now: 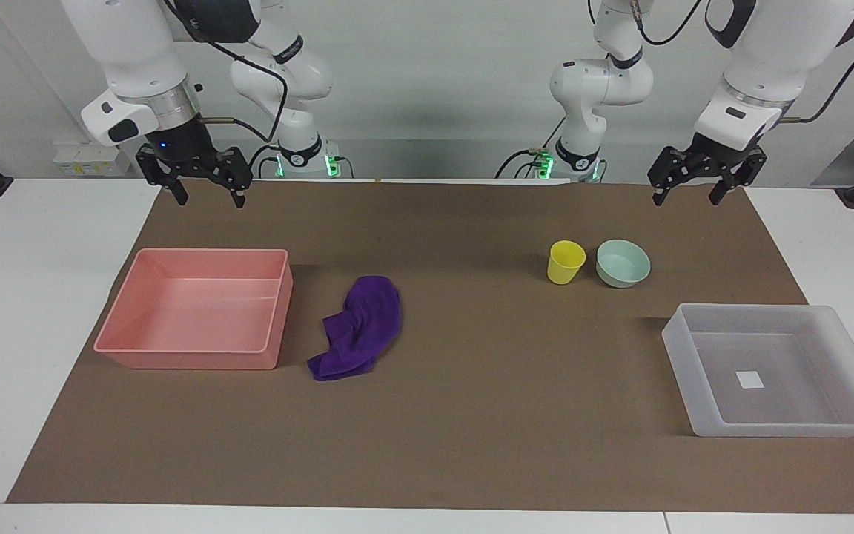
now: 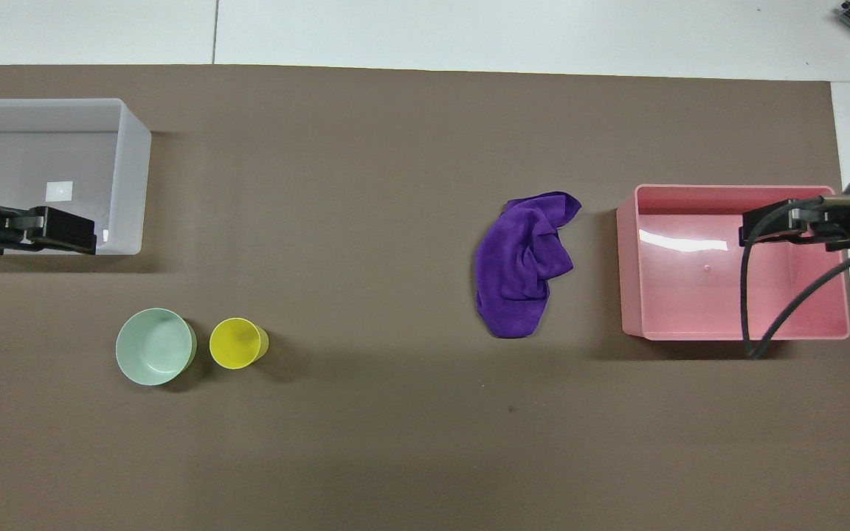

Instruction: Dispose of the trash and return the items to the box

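The purple rag [image 1: 359, 326] lies crumpled on the brown mat beside the pink tray [image 1: 193, 360]; it also shows in the overhead view [image 2: 519, 264]. The yellow cup [image 1: 565, 262] stands upright beside the mint-green bowl [image 1: 623, 263], toward the left arm's end; the overhead view shows the cup [image 2: 237, 344] and the bowl [image 2: 155, 346]. The translucent box [image 1: 701, 415] with a white sticker is empty. My right gripper [image 1: 208, 199] is open, raised over the mat by the pink tray. My left gripper [image 1: 686, 196] is open and empty, raised over the mat above the bowl's end.
In the overhead view the raised right gripper [image 2: 753, 230] overlaps the pink tray [image 2: 628, 273] and the left gripper [image 2: 74, 232] overlaps the box [image 2: 137, 177]. The brown mat [image 1: 471, 415] covers most of the white table [image 1: 19, 311].
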Tool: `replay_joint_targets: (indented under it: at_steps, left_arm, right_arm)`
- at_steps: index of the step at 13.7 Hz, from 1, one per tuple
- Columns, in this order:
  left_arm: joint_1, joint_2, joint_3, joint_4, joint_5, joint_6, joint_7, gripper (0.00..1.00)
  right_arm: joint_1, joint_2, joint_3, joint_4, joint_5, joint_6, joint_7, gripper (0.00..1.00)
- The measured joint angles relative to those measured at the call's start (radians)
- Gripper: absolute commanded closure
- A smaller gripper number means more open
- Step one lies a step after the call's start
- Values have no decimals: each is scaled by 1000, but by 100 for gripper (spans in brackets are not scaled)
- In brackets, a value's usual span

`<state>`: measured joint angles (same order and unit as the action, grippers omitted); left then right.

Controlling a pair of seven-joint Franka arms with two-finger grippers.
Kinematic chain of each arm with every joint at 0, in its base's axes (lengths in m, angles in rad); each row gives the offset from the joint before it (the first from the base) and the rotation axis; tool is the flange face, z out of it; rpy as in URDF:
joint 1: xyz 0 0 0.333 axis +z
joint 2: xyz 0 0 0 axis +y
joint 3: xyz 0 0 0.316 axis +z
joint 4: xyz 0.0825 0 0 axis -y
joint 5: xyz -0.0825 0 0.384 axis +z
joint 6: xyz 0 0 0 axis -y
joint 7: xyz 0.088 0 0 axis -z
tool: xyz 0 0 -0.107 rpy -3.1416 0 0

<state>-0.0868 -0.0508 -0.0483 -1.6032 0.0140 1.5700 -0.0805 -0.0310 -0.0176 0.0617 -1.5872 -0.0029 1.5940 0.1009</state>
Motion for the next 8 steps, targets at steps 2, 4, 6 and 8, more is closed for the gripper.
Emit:
replay_joint_targets:
  at_steps: [2,4,6,8]
  left_arm:
    - [0,0,0,0,0,-2,0,0]
    - [0,1,-2,0,0,-10,1,0]
    - [0,6,-4,-1,0,-17,2,0]
    - [0,8,-4,-1,0,-18,2,0]
  right_arm:
    - [0,0,0,0,0,-1,0,0]
    - [-1,0,0,0,0,-1,0,0]
    - [-2,0,-1,0,0,-1,0,0]
    - [-6,0,-2,-1,0,-1,0,0]
